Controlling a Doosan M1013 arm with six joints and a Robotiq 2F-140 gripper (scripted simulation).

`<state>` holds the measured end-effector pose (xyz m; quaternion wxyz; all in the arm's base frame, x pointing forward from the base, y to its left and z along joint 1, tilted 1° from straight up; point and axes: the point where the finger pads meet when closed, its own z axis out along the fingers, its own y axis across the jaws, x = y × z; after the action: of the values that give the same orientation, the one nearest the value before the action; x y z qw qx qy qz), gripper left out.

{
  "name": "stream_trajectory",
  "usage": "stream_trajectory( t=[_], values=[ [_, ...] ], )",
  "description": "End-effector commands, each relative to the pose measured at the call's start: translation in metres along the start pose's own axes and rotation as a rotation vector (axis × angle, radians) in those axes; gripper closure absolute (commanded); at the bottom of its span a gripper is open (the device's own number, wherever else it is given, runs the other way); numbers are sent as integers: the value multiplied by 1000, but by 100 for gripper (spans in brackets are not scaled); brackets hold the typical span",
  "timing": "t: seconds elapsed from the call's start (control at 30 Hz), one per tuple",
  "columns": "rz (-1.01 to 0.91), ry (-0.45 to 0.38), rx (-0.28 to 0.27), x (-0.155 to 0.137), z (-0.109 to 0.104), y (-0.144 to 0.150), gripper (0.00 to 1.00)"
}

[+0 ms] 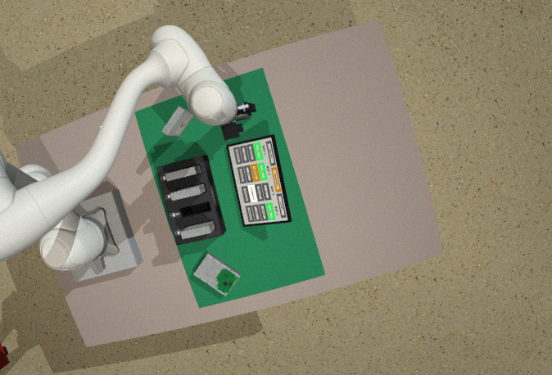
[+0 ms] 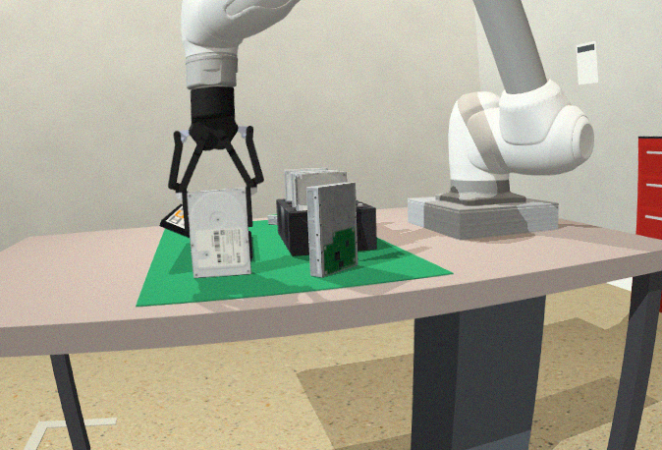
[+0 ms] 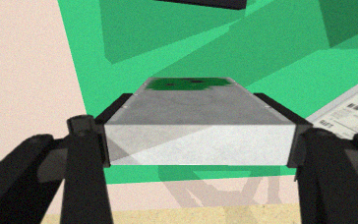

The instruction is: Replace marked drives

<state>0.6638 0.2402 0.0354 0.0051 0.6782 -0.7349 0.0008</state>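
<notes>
My gripper (image 1: 240, 118) (image 2: 218, 229) (image 3: 192, 107) is shut on a silver drive (image 2: 216, 206) (image 3: 202, 110), held upright with its green circuit patch at the lower end. Its bottom is at or just above the mat; I cannot tell which. The black dock (image 1: 216, 199) (image 2: 296, 233) has drives in three bays; its third bay from the top in the top view is empty. The screen (image 1: 259, 181) (image 2: 172, 212) shows orange and green boxes in its second row, white in its third; its text is too small. One drive (image 1: 177, 121) (image 2: 337, 222) (image 3: 344, 115) stands upright; another drive (image 1: 210, 267) lies flat.
The green mat (image 1: 285, 256) (image 2: 167, 294) (image 3: 84, 59) lies on the pinkish table (image 1: 351, 133) (image 2: 77, 318). The upright loose drive stands close beside the held one, toward the arm base (image 1: 126, 247) (image 2: 480, 217). The screen is on the other side of the dock from the arm base.
</notes>
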Motion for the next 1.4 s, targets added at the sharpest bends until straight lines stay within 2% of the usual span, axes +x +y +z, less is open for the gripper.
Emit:
stream_trajectory(
  t=[0.0,0.37,0.4,1.37],
  values=[
    [0,-1,1,0,-1,0,90],
    [0,-1,1,0,-1,0,90],
    [0,-1,1,0,-1,0,11],
    [0,-1,1,0,-1,0,11]
  ],
)
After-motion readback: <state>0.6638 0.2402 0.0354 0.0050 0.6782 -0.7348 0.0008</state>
